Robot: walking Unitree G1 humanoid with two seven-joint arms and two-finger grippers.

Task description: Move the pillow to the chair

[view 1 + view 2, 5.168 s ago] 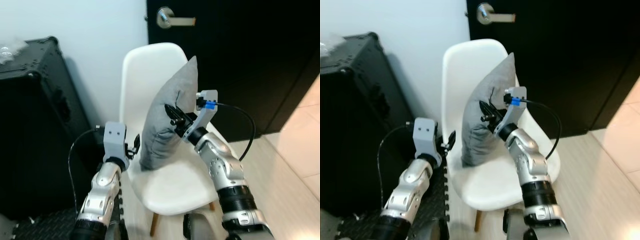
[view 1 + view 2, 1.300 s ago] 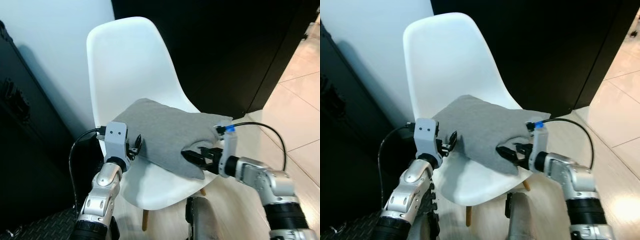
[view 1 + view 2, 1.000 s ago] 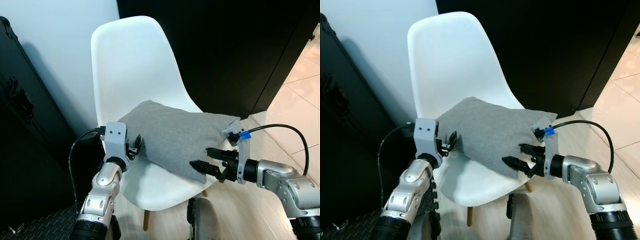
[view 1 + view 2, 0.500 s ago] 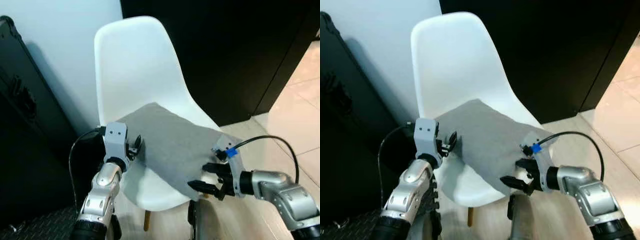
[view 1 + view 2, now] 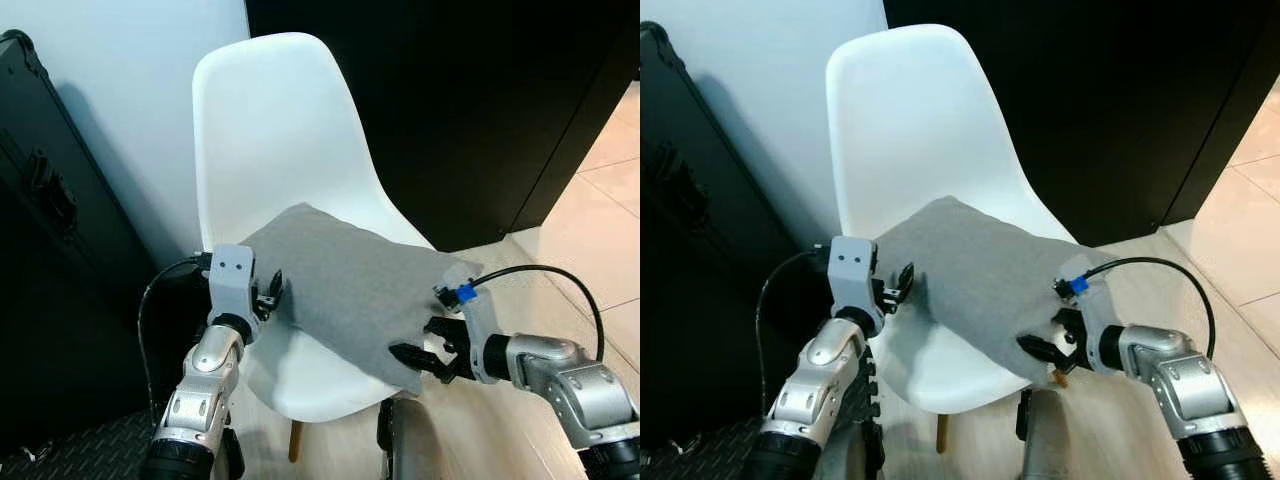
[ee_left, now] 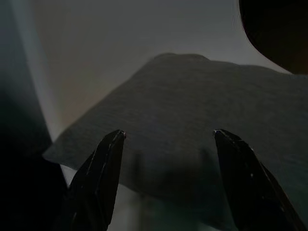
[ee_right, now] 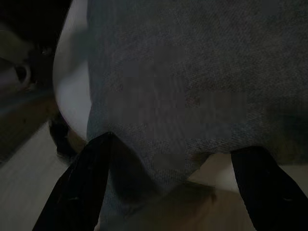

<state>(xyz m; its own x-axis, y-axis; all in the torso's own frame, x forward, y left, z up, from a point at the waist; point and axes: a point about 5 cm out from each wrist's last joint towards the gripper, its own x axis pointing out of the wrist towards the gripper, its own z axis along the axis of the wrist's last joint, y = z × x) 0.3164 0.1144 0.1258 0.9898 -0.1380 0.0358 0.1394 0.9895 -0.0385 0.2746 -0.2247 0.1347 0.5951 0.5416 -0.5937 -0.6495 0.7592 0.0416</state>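
Lying flat on the seat of the white moulded plastic chair, the grey fabric pillow no longer stands on edge as it did seconds ago; placement looks complete. Right claw, at the pillow's 5 o'clock corner, has let go, fingers apart. Left claw waits at 9 o'clock, fingers spread, empty.

Grey pillow lies flat on the white chair seat — one corner overhanging the front edge
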